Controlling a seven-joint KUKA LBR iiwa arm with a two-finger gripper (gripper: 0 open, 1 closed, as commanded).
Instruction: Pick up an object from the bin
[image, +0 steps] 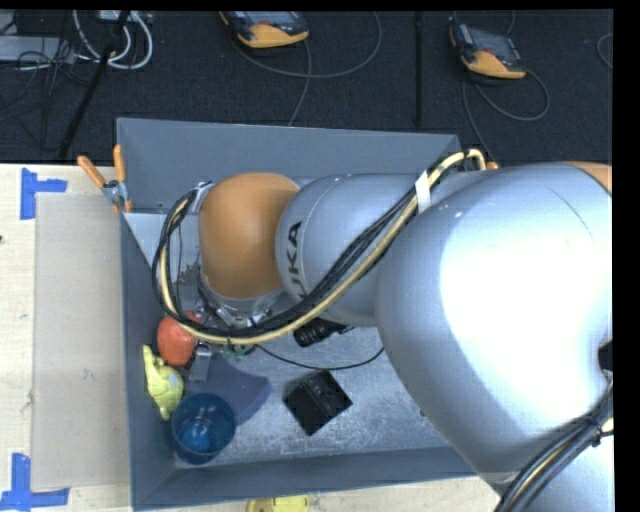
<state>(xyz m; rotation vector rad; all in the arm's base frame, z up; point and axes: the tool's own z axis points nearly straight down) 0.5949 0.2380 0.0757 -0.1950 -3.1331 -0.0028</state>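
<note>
My gripper (221, 317) is low in the bin's left half, mostly hidden under the arm's wrist. Just to its left lies a small orange-red ball (176, 343), touching or nearly touching it. Below the ball sits a yellow toy figure (160, 381) against the left wall. A round blue cup-like thing (203, 425) rests in the front left corner. Between cup and gripper lies a flat grey-blue piece (241, 391). Whether anything is in the gripper is hidden.
A black boxy thing (317, 402) lies on the bin floor right of the blue cup. The arm and its cables cover the bin's middle and right side. The left wall is close to the ball and the toy.
</note>
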